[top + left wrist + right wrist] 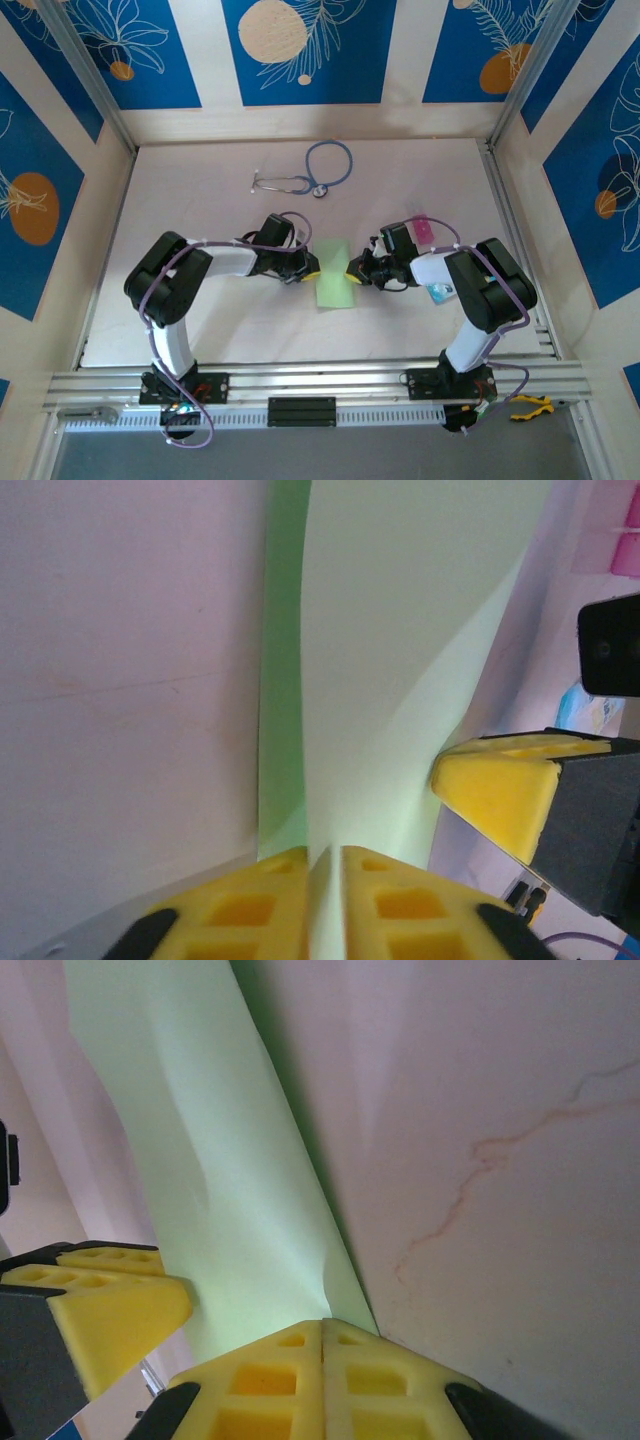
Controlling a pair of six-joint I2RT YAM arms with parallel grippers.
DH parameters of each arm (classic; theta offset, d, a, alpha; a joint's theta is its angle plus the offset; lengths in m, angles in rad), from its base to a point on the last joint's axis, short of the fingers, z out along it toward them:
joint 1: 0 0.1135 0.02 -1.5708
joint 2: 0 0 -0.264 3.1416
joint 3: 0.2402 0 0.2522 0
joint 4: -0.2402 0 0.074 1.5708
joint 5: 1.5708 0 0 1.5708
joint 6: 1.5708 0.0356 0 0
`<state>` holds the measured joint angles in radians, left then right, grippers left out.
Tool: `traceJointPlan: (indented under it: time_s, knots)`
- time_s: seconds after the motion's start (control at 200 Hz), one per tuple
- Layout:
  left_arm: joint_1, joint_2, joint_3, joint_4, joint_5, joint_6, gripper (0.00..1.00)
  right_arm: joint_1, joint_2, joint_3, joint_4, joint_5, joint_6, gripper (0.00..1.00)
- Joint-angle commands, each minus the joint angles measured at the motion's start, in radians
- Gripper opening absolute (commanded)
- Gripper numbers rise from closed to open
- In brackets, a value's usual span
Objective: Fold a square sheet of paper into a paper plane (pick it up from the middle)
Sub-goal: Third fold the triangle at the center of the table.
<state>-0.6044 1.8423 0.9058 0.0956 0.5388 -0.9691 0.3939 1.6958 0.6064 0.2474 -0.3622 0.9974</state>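
At the frame's centre, the square sheet of paper (336, 276) looks thin, light, floppy and easily creased. The left hand (325, 858) and right hand (322, 1328) pinch its opposite edges, mid-side.

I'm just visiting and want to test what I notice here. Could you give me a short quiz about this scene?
1. How many arms pinch the green paper sheet?
2. True or false: the sheet lies untouched on the table.
3. What lies at the table's far end? A. stethoscope B. scissors C. cup
Key: 1. Two: the left fingers and right fingers are both shut on it. 2. False. 3. A.
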Motion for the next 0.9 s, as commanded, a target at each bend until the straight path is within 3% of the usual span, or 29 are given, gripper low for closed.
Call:
traceJointPlan:
  time_s: [0.0,0.14,0.265,0.395,0.645,0.765,0.895]
  knots:
    - [-0.009,-0.037,-0.011,0.018,-0.016,0.004,0.10,0.030,0.021,-0.050,-0.065,0.006,0.001,0.08]
    - [-0.003,-0.076,-0.033,0.016,-0.027,0.003,0.03,0.038,-0.039,-0.061,-0.021,-0.014,-0.023,0.16]
    - [0.011,-0.111,-0.052,-0.009,-0.024,-0.005,0.00,0.067,-0.146,-0.049,-0.088,0.061,-0.060,0.38]
    - [0.039,-0.157,-0.084,-0.030,-0.007,0.000,0.00,0.109,-0.252,-0.014,-0.209,0.169,-0.111,0.50]
    - [0.082,-0.224,-0.141,-0.050,0.026,-0.001,0.01,0.245,-0.441,-0.025,-0.250,0.438,-0.275,0.49]
    - [0.117,-0.247,-0.166,-0.052,0.029,-0.007,0.01,0.448,-0.487,-0.049,-0.161,0.748,-0.574,0.51]
    - [0.135,-0.268,-0.172,-0.058,0.034,-0.004,0.02,0.546,-0.479,-0.022,-0.149,0.818,-0.795,0.51]
